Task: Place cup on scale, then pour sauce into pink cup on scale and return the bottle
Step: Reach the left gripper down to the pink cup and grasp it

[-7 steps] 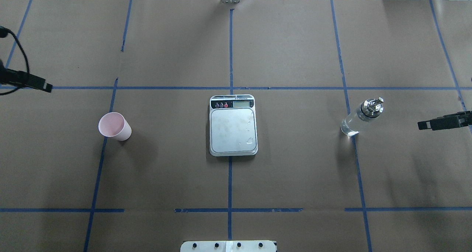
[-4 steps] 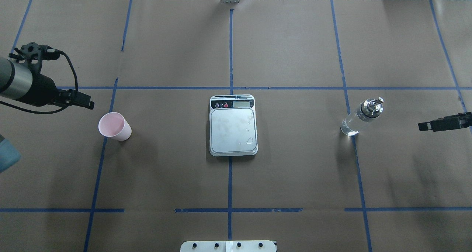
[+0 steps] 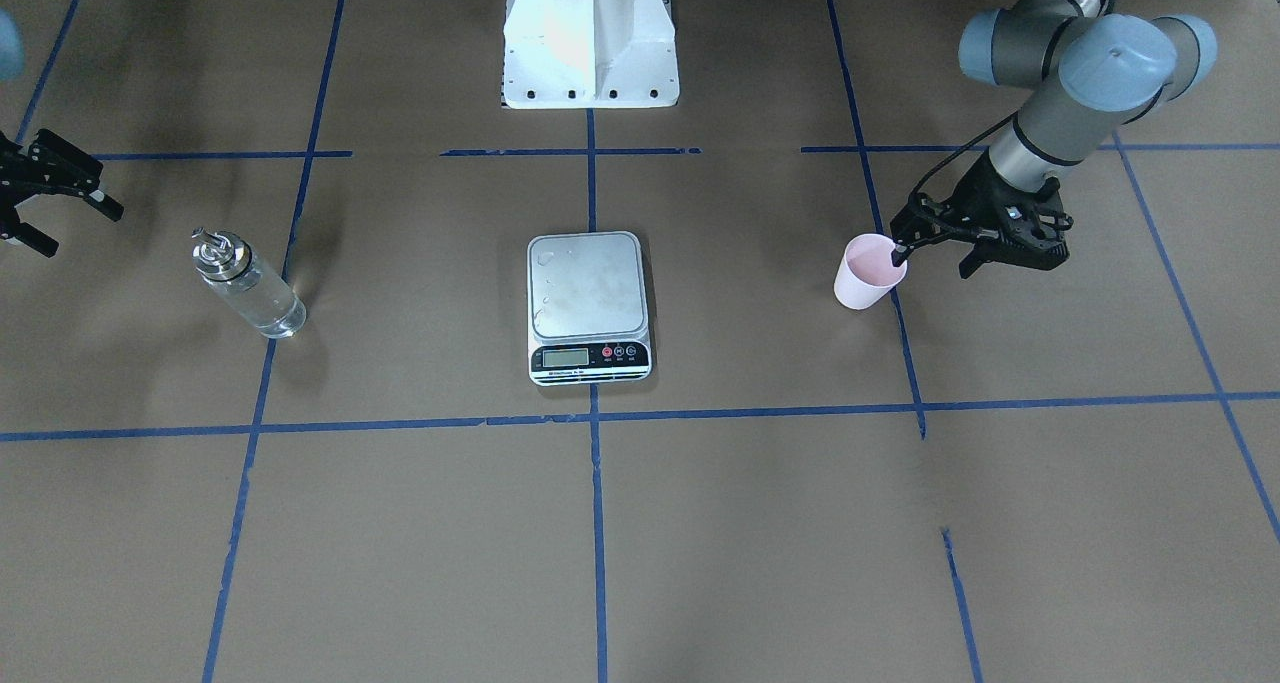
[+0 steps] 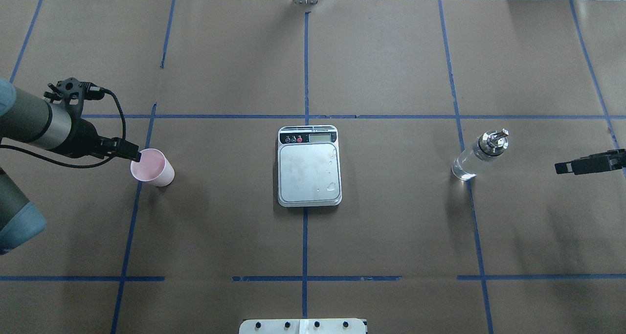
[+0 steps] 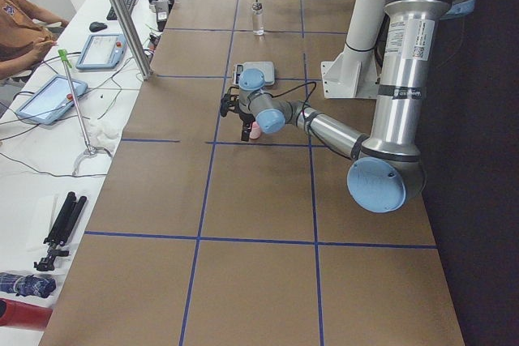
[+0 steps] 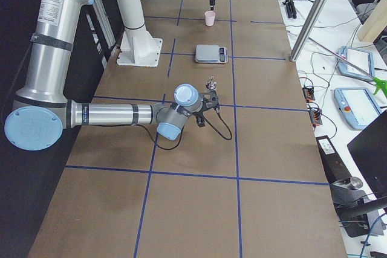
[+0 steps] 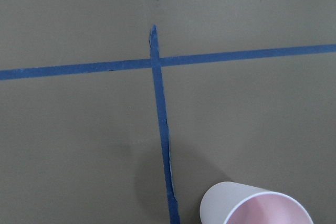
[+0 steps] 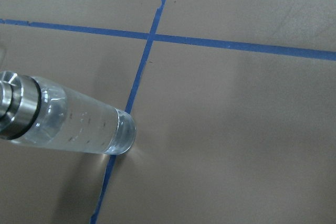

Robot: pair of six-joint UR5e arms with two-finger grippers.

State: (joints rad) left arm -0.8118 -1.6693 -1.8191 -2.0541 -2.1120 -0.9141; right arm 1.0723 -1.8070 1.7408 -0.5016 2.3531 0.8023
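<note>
Open left claw hovers at the cup's rim, left of the scale. Open right claw sits beyond the bottle, opposite.

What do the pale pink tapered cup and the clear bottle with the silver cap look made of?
Pale pink tapered cup: matte, thin white rim, probably paper or plastic. Clear cylindrical bottle: glossy see-through wall, likely glass; its silver cap gleams like polished metal.
</note>
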